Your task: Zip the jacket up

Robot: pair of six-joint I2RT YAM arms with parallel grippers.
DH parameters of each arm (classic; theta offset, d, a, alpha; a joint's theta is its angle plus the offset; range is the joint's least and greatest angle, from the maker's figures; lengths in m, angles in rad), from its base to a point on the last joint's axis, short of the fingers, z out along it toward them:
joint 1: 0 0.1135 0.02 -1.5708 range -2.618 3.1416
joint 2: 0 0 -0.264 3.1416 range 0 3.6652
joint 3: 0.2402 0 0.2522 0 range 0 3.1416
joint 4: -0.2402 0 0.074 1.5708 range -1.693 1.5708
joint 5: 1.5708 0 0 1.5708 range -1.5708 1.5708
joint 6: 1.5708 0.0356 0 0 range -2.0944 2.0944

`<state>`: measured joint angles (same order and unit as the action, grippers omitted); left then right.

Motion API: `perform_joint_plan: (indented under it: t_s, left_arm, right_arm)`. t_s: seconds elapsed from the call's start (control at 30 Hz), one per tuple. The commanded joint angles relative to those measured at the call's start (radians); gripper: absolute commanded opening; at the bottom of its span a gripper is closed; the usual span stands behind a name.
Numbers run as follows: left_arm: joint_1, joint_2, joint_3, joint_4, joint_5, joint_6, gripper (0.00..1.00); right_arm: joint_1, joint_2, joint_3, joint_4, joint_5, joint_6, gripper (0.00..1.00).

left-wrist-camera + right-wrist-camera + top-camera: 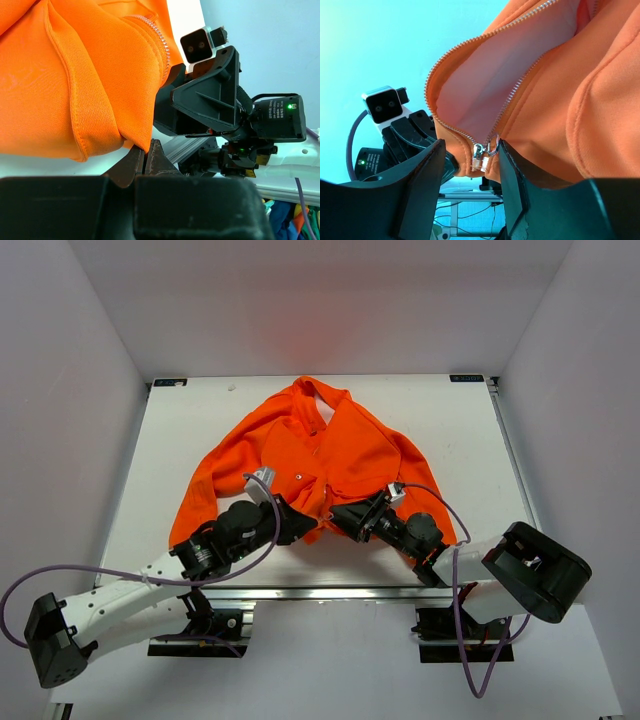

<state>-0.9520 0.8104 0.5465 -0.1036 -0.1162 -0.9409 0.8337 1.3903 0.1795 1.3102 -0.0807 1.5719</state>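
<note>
Left gripper (pixel 146 156): my jaws are together, pinching the bottom hem corner of the jacket (pixel 75 90).
Right gripper (pixel 471 150): my fingers are apart, with the zipper pull (pixel 482 152) between them.
Jacket: spread on the table (pixel 180 440), front open, collar at the far side, hem at both grippers.
Writing: label (pixel 279 114) on my right wrist, print too small to read.

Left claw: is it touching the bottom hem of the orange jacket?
Touching. The left wrist view shows the left claw shut, and the lowest corner of the jacket hem runs down into it and is pinched there.
</note>
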Motion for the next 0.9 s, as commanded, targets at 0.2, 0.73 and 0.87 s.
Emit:
perform_joint_plan:
  t_s: [0.2,0.73,0.87]
  left_arm:
    - [-0.002,0.029,0.032,0.067,0.038,0.031,0.0]
    - [-0.002,0.024,0.075,0.041,0.044,0.067,0.0]
    - [-0.002,0.024,0.082,0.03,0.041,0.076,0.0]
  right_arm:
    - [0.007,0.003,0.035,0.498,-0.045,-0.01,0.46]
    - [0.008,0.016,0.041,0.403,-0.086,0.004,0.41]
    - [0.008,0.018,0.037,0.36,-0.097,0.011,0.41]
